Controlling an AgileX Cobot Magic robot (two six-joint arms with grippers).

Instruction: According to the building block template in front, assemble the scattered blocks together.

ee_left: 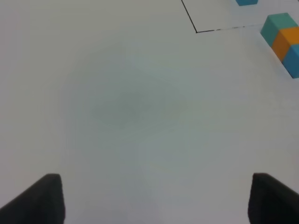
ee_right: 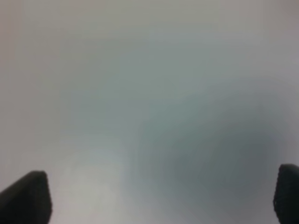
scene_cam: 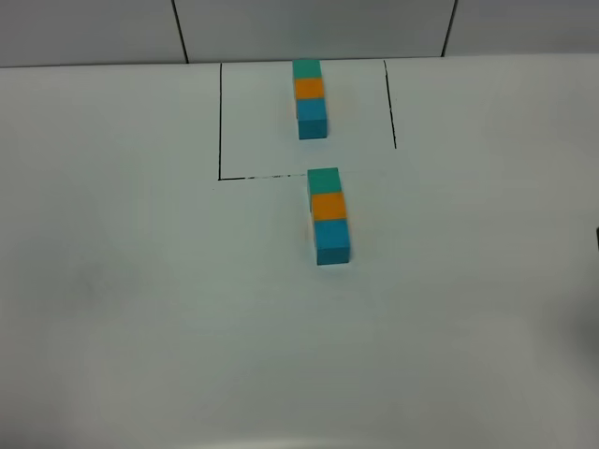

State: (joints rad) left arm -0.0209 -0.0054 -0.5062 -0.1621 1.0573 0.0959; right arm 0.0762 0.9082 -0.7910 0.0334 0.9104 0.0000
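Observation:
The template [scene_cam: 310, 97] is a row of teal-green, orange and blue cubes inside the black-lined rectangle [scene_cam: 220, 122] at the back of the table. The scattered blocks stand touching in a row just in front of the rectangle: teal-green [scene_cam: 324, 181], orange [scene_cam: 328, 206], blue [scene_cam: 332, 240]. This row also shows in the left wrist view [ee_left: 285, 39]. My left gripper [ee_left: 152, 198] is open over bare table, apart from the blocks. My right gripper [ee_right: 161, 196] is open over bare table with no block in sight. Neither arm shows in the exterior high view.
The white table [scene_cam: 140, 309] ends at a back edge against a grey panelled wall [scene_cam: 94, 28]. A dark sliver [scene_cam: 596, 238] shows at the right edge of the exterior high view.

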